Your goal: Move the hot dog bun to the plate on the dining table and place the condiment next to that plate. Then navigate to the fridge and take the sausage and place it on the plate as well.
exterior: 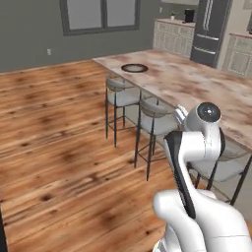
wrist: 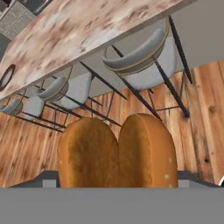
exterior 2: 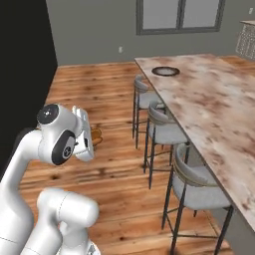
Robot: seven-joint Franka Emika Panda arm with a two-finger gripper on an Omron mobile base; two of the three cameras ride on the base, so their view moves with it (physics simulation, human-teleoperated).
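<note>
Hot dog bun [wrist: 118, 151] held in wide-set gripper [exterior 2: 89, 137], filling hand view 6 o'clock. Plate [exterior: 134, 68] at far end of dining table [exterior: 197, 83], 11 o'clock. Risk: bun slipping free during transit; stools [exterior: 152, 120] obstructing approach.

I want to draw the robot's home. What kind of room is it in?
Most likely a kitchen with a dining area. There's a long beige marble dining table with grey metal-legged stools tucked under it, a tall dark grey fridge beside cream cabinets, and a wooden plank floor.
</note>
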